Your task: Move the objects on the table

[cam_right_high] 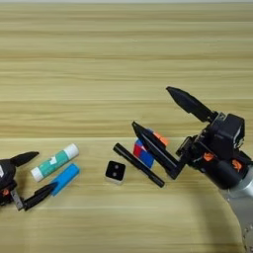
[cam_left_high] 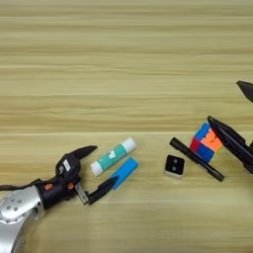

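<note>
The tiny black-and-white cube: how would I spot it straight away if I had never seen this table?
Start at the robot's right gripper, open over the puzzle cube. Just left of that lies the slim black marker, and the tiny black-and-white cube sits just in front of the marker's left end. It is the smallest thing there, and the only one with a black top and pale dots.

Your left gripper (cam_left_high: 94, 170) sits low at the near left of the table (cam_left_high: 123, 59), fingers spread wide and pointing right. Your right gripper (cam_right_high: 150, 109) reaches in from the table's near right, its two fingers splayed far apart and angled toward the upper left.
</note>
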Robot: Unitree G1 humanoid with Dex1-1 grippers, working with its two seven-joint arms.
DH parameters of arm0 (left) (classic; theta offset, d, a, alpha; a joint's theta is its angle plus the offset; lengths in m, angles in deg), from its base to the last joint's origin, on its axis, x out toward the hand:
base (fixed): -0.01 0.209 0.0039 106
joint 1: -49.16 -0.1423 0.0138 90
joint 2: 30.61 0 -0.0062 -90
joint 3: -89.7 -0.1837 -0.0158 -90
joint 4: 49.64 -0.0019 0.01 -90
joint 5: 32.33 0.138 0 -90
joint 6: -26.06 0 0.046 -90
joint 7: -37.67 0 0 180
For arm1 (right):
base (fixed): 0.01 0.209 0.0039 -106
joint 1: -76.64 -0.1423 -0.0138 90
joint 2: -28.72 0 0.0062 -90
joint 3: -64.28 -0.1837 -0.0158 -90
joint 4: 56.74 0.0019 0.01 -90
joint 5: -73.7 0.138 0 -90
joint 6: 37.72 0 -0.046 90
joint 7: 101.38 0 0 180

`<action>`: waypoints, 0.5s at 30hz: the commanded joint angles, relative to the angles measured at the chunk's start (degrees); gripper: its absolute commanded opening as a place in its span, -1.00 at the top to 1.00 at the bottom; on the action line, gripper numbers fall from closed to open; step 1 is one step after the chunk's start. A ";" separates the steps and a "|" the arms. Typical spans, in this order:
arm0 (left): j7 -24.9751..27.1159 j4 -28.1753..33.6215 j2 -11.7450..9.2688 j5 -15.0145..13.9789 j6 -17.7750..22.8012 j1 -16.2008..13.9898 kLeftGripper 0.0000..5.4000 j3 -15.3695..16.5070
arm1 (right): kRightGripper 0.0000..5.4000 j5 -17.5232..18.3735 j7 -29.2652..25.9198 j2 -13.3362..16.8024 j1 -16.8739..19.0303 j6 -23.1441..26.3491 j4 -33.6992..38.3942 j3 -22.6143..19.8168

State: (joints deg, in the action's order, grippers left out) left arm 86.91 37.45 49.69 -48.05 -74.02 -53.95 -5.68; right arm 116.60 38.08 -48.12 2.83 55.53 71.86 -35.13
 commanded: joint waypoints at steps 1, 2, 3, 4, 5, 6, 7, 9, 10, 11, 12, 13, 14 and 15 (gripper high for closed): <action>-0.11 -0.57 -0.07 0.51 -0.44 0.62 -1.00 0.45 | -0.99 0.19 -0.17 -0.02 0.30 0.52 1.40 -0.27; -0.22 -0.70 -0.07 0.56 -0.45 0.69 -1.00 0.53 | -0.99 0.21 -0.17 -0.04 0.33 0.52 1.42 -0.29; -0.30 -0.79 -0.07 0.61 -0.46 0.74 -1.00 0.57 | -0.99 0.22 -0.16 -0.06 0.35 0.53 1.43 -0.30; -0.36 -0.86 -0.06 0.65 -0.42 0.84 -1.00 0.60 | -0.99 0.25 -0.15 -0.05 0.29 0.57 1.41 -0.33; -0.42 -0.92 -0.06 0.70 -0.40 0.92 -1.00 0.62 | -0.99 0.26 -0.14 -0.05 0.25 0.60 1.40 -0.35; -0.49 -0.95 -0.06 0.78 -0.39 0.97 -1.00 0.65 | -0.99 0.27 -0.14 -0.04 0.22 0.62 1.39 -0.37; -0.57 -1.05 -0.03 0.88 -0.39 1.06 -1.00 0.65 | -0.99 0.26 -0.16 -0.03 0.17 0.62 1.32 -0.38; -0.77 -1.24 -0.02 1.15 -0.42 1.26 -1.00 0.65 | -0.99 0.23 -0.19 -0.04 0.10 0.59 1.19 -0.40; -0.85 -1.34 -0.03 1.22 -0.43 1.37 -1.00 0.66 | -0.99 0.20 -0.23 -0.03 0.08 0.57 1.14 -0.39; -0.93 -1.44 -0.02 1.28 -0.44 1.48 -1.00 0.66 | -0.99 0.19 -0.27 -0.02 0.03 0.57 1.06 -0.39; -0.98 -1.53 -0.01 1.29 -0.42 1.62 -1.00 0.66 | -0.99 0.21 -0.32 -0.01 -0.04 0.56 0.97 -0.40; -1.00 -1.57 -0.03 1.27 -0.40 1.71 -1.00 0.69 | -0.99 0.21 -0.35 0.00 -0.07 0.56 0.91 -0.41; -1.04 -1.64 -0.04 1.27 -0.40 1.81 -1.00 0.72 | -0.99 0.23 -0.40 0.02 -0.11 0.55 0.84 -0.42; -1.07 -1.67 -0.06 1.24 -0.39 1.87 -1.00 0.77 | -0.99 0.25 -0.43 0.02 -0.13 0.56 0.80 -0.43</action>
State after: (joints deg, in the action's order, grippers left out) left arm 86.11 36.21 49.71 -47.68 -74.03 -52.86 -5.17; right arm 116.71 38.02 -48.27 3.07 55.53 72.37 -35.14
